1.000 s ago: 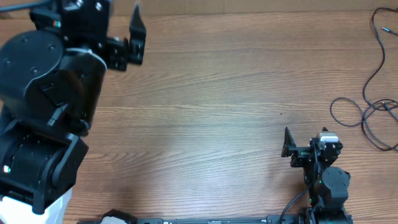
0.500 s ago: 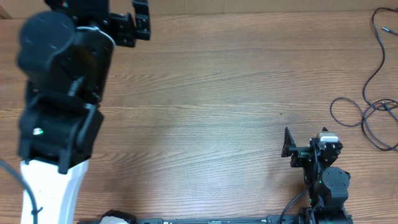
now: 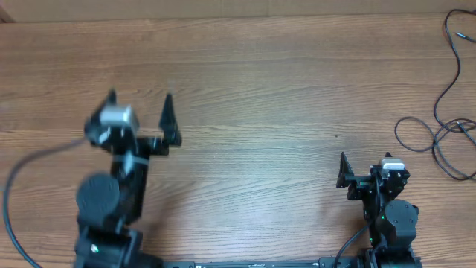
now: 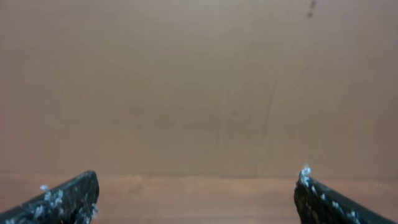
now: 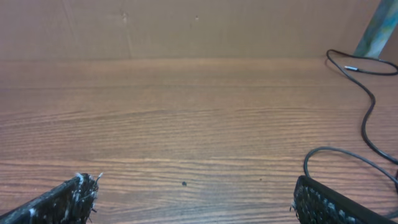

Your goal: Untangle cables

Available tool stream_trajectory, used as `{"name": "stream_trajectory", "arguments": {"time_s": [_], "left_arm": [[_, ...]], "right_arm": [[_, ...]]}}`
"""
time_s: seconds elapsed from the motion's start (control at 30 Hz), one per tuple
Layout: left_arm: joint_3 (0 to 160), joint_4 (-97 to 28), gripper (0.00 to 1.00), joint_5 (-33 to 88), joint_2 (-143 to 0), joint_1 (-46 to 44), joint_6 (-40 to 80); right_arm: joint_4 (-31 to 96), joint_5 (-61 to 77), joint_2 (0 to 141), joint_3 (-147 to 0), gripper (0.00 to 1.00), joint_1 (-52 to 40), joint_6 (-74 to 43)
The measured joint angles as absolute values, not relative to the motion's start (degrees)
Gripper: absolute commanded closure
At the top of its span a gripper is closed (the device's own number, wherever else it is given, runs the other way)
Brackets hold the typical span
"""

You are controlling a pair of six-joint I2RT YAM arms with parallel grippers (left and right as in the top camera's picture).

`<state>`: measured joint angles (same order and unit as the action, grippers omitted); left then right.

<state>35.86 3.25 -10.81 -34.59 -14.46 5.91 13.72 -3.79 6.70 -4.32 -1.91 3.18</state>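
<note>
At the near edge of the brown wood-grain table [image 3: 253, 186] stood the bases of the two black robot arms [image 3: 111, 208]. The right gripper [image 3: 364, 158] was low over the near right part of the table. Its jaws were spread wide and held nothing. In the right wrist view its fingertips [image 5: 68, 196] sat in the lower corners, with only bare wood between them. The left gripper [image 3: 140, 98], a little blurred from above, was further in over the left half of the table. Its jaws were also wide apart and empty.

The thin black cables [image 3: 452, 131] lay at the right edge of the table, beyond the right gripper and well apart from both grippers. Several loose loops crossed one another there, partly cut off by the edge of the picture. One strand [image 5: 372, 99] ran on toward the far right corner, where a small silver plug [image 5: 351, 67] rested on the wood. Behind the table stood a plain brown wall [image 4: 199, 81].
</note>
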Motion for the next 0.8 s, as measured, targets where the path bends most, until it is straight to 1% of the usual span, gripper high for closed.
{"name": "stream_trajectory", "arguments": {"time_s": [0.2,0.33,0.53,0.8], "left_arm": [[15.4,4.7,0.00,-11.1,-21.4,-10.6,7.6],[7.1,4.8,0.00,-10.7,-13.5,-8.1,7.8],[1.0,4.3,0.00,-9.6,-7.9,-6.3,7.4],[0.5,-0.6,0.01,-6.5,-5.7,-1.9,0.3]], "right_arm": [[13.8,-3.8,6.8,-4.3,0.00,-1.9,3.2],[13.7,-3.8,6.8,-4.3,0.00,-1.9,3.2],[13.7,-3.8,6.8,-4.3,0.00,-1.9,3.2],[13.7,-3.8,6.8,-4.3,0.00,-1.9,3.2]]}}
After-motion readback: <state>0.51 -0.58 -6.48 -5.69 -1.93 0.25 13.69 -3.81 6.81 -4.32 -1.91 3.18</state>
